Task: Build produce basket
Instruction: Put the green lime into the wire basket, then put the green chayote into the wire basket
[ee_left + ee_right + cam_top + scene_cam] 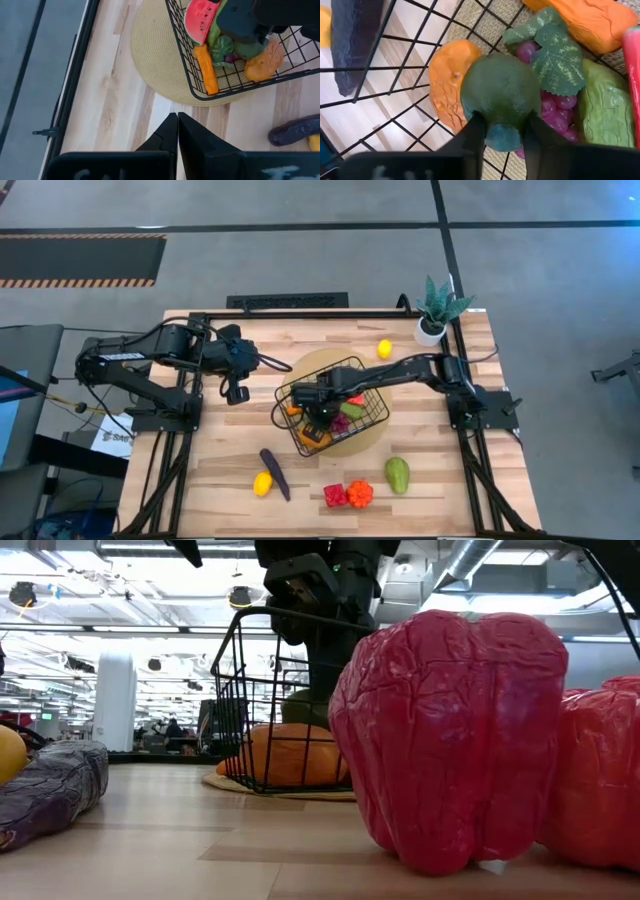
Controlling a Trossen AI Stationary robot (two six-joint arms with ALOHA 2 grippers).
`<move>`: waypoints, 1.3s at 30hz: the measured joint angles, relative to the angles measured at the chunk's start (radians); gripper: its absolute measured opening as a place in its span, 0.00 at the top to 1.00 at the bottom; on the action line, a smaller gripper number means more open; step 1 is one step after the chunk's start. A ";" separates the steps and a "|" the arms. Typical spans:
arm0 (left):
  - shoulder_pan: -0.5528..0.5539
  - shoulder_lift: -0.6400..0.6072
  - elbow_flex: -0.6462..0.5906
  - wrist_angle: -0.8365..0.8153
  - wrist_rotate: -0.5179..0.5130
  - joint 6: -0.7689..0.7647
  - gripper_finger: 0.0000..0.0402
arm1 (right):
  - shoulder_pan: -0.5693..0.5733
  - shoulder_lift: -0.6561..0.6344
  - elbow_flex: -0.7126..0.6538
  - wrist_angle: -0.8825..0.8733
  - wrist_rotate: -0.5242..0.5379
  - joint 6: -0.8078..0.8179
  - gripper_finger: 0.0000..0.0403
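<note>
The right end effector (502, 131) is inside the basket (372, 385), which sits on the mat (303, 366) mid-bench, and its fingers pinch a green avocado (495, 95) by its narrow end, just above the produce already loaded: grapes (555, 102) with their leaf, an orange (447, 82), a carrot (206, 67), a watermelon slice (200, 20) and a second green piece (605, 107). The step in hand looks like the drop-off, so the thing to get right is the release. The avocado seems to hang over the gap between the orange and the grapes; it would be best lowered until it nearly rests there, the fingers then opened only enough to free it, and the wrist drawn straight up so that neither finger catches a wire or drags the grapes along. A round fruit let go from height on a sloped pile is likely to roll, though the flared sides should keep it in. The left end effector (177, 132) waits closed and empty over bare bench beside the mat. Still outside, near the bench's front edge, lie an eggplant (275, 473) with a lemon (262, 484) against it, two peppers (348, 495) side by side and another avocado (398, 475); a further lemon (384, 348) lies by the plant (437, 308).
</note>
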 joint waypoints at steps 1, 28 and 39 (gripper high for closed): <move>0.000 0.000 0.000 0.000 0.000 0.000 1.00 | 0.002 0.000 0.000 -0.001 0.003 0.000 0.72; 0.000 0.000 0.000 0.002 0.000 0.000 1.00 | 0.067 -0.225 -0.001 -0.100 0.045 0.181 0.35; 0.000 0.000 0.000 0.002 0.000 0.010 1.00 | 0.259 -0.300 -0.001 -0.374 0.059 0.669 0.34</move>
